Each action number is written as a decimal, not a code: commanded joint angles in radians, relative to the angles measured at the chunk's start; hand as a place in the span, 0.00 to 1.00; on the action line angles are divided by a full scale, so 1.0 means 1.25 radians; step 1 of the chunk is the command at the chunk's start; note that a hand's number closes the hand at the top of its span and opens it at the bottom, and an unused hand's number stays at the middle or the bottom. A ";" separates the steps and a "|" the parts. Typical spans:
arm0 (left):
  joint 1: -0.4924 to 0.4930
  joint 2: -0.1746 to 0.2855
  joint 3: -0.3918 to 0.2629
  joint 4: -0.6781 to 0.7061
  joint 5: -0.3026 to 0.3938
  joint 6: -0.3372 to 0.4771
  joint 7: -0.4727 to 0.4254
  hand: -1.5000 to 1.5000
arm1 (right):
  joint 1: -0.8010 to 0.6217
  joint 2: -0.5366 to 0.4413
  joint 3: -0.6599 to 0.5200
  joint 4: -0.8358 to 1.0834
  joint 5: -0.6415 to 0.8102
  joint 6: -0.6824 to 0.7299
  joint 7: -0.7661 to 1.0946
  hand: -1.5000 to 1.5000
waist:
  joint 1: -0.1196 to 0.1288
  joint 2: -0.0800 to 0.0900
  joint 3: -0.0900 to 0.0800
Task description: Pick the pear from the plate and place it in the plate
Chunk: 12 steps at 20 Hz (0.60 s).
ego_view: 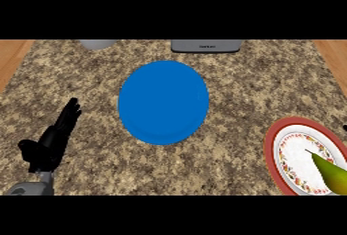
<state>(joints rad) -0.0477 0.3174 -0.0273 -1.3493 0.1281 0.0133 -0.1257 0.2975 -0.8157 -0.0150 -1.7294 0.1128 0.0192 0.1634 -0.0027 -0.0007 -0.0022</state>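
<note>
A green-yellow pear (331, 173) lies on a red-rimmed white plate (281, 137) at the lower right, its thin end pointing up-left. A plain blue plate (163, 102) sits in the middle of the counter with nothing on it. My left hand (54, 137) shows at the lower left, fingers straight and pointing away from me, far from both plates and holding nothing. My right hand just shows at the far right edge.
The counter is speckled brown stone with wooden strips (13, 55) at both sides. A grey appliance (206, 45) and a pale grey round object (99, 44) stand at the far edge.
</note>
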 commanded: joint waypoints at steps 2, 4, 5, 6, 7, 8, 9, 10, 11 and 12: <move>-0.024 -0.025 -0.007 -0.013 -0.008 0.015 0.026 0.50 | -0.032 -0.070 0.014 -0.015 0.002 0.121 0.144 0.00 | 0.005 0.001 0.001; 0.006 -0.014 0.003 -0.003 -0.012 -0.008 -0.014 0.50 | -0.023 -0.057 0.003 -0.020 -0.007 0.154 0.164 0.00 | 0.002 0.000 0.001; -0.004 -0.029 0.007 0.020 -0.011 -0.005 -0.016 0.50 | -0.075 -0.053 -0.004 0.003 -0.020 0.184 0.186 0.00 | 0.004 0.001 0.001; -0.031 -0.013 0.032 0.057 -0.002 -0.015 -0.025 0.50 | -0.032 -0.059 0.011 -0.048 -0.007 0.188 0.217 0.00 | -0.001 0.001 0.001; -0.007 -0.021 0.005 -0.006 -0.022 0.003 0.016 0.50 | -0.050 -0.071 -0.019 -0.033 -0.027 0.218 0.234 0.00 | 0.002 0.000 0.001; 0.011 -0.043 -0.008 -0.007 -0.034 0.010 -0.005 0.50 | -0.068 -0.034 0.019 0.008 0.030 0.198 0.222 0.00 | 0.004 0.001 0.002; -0.003 -0.005 0.025 -0.002 -0.015 -0.021 -0.004 0.50 | -0.092 -0.026 0.029 -0.002 0.040 0.205 0.268 0.00 | 0.005 0.001 0.002; 0.017 -0.020 0.026 0.021 -0.015 -0.023 -0.038 0.50 | -0.052 -0.010 0.041 0.045 0.089 0.184 0.195 0.00 | 0.003 0.001 0.002; -0.037 -0.034 0.024 0.020 -0.025 -0.007 0.010 0.50 | -0.091 -0.020 -0.007 0.017 0.050 0.232 0.254 0.00 | 0.001 0.001 0.002; -0.023 -0.039 0.024 0.057 -0.041 -0.011 -0.041 0.50 | -0.042 0.002 0.011 0.003 0.096 0.214 0.224 0.00 | -0.002 0.000 0.002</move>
<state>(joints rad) -0.0616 0.2854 -0.0060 -1.3225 0.1001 0.0027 -0.1438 0.2262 -0.8463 -0.0004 -1.7257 0.1696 0.2582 0.4292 -0.0008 -0.0001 -0.0005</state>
